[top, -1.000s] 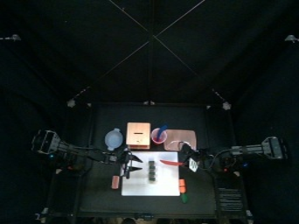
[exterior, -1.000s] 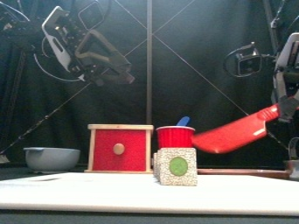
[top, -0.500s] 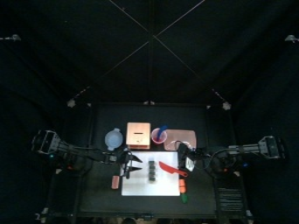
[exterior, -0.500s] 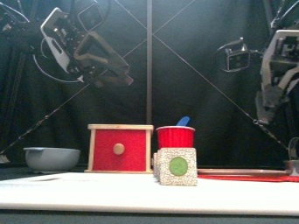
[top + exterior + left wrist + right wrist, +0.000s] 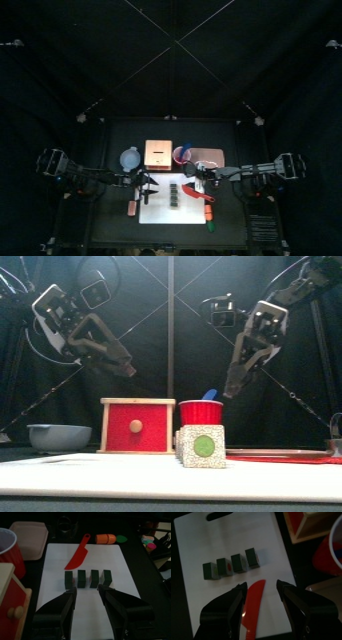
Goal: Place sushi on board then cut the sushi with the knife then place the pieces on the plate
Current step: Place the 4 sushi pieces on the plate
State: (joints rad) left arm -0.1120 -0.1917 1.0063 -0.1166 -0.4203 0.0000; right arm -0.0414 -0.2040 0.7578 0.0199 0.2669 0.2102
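Sushi row (image 5: 81, 578) runs front-back on board (image 5: 115, 562), knife (image 5: 77, 554) crosswise at rt.

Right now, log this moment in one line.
dark green sushi pieces: on white cutting board | red toy knife: on board | jaws: open

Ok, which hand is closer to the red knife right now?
Right. The right hand hangs open right above the red knife; the left hand hovers left of the sushi pieces, with the knife lying past them on the board.

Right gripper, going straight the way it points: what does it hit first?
Probably the red knife, lying on the white board between the right gripper's open fingers; its height above is unclear.
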